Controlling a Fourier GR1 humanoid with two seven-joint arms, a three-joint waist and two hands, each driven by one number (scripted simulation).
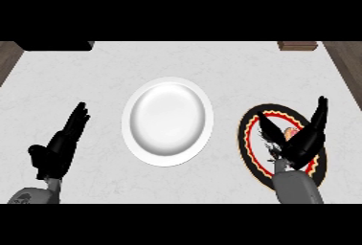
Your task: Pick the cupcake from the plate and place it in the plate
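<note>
the pale grey marbled counter top (219,62) fills most of the frame, with brown wood showing past it at the upper left and upper right corners. a flat black object (55,45) is cut off by the upper left edge, and a small brown block (297,45) is cut off at the upper right.

the glossy white round plate (167,121) lies at the centre, taller than wide as seen here, with nothing on it. to its right, well apart from it, lies the black round plate with a red and yellow patterned ring (249,125), in the lower right of the frame; much of it is hidden under the right hand.

the two grey forearms come in from the lower edge. the black left hand (62,143) shows at the lower left, open and resting, fingers straight and pointing toward the upper right, touching nothing.

the black right hand (300,141) sits over the dark plate, fingers straight and spread from the thumb in a v, not curled round anything.

the small cupcake (290,135) is on the dark plate, in the gap between thumb and fingers. only a pinkish and orange sliver of it shows; its long axis and which way it points cannot be told, nor whether the hand touches it.
</note>
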